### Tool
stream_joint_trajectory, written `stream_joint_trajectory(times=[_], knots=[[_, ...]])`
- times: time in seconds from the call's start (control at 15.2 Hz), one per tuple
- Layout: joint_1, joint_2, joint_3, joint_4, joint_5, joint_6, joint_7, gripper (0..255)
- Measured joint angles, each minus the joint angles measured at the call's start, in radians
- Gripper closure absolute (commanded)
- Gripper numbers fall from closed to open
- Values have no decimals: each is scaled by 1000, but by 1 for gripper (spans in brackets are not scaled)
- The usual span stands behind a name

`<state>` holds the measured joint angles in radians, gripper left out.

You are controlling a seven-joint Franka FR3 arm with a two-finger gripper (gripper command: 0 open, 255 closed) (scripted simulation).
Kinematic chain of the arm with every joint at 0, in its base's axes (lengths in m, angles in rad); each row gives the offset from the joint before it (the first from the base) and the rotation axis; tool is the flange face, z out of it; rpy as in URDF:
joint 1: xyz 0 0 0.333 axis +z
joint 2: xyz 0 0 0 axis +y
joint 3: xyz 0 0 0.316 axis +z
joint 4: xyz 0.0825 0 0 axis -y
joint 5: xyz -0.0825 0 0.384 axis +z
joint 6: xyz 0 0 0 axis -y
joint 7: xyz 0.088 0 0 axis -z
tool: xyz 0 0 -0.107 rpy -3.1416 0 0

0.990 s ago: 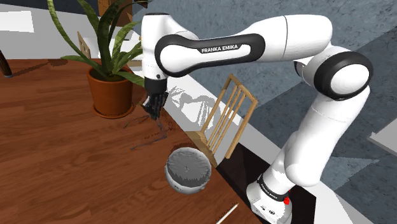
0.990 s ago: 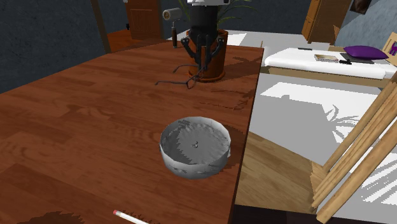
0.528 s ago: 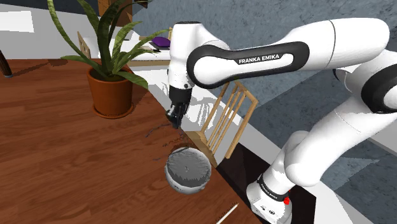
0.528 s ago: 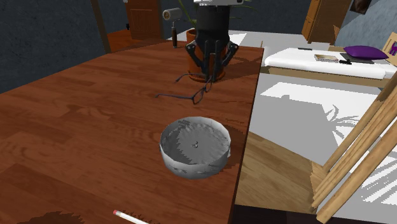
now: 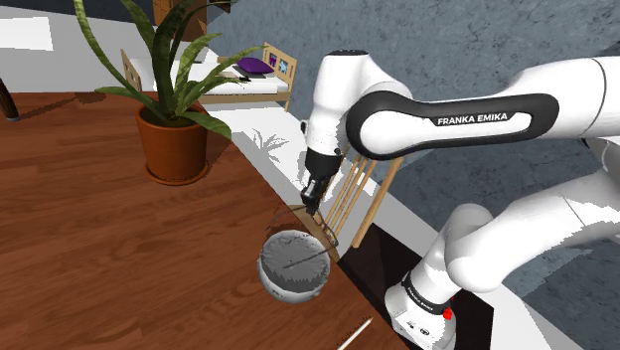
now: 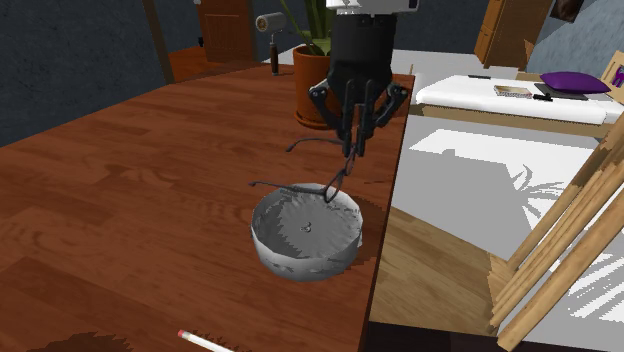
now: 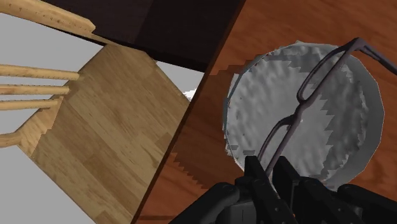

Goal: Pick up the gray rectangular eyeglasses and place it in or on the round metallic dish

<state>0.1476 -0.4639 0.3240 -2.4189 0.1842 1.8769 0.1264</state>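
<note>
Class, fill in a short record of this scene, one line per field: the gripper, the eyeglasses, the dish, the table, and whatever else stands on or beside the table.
gripper: black, shut on the eyeglasses, above the dish
eyeglasses: thin dark rectangular frame, hanging from the fingers, off the table, over the dish; contact with the dish unclear
dish: round, grey, metallic look, near the table's edge
table: reddish-brown wood
potted plant: on the table, long green leaves, orange-brown pot
chair: light wood, beside the table's edge
</note>
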Motion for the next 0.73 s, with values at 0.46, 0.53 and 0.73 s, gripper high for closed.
stream_joint_trajectory(times=[0.46, 0.53, 0.73], knots=[[4, 3, 7, -84, 10, 86, -7, 255], [4, 12, 11, -93, 11, 103, -6, 255], [5, 29, 18, -122, 14, 149, -6, 255]])
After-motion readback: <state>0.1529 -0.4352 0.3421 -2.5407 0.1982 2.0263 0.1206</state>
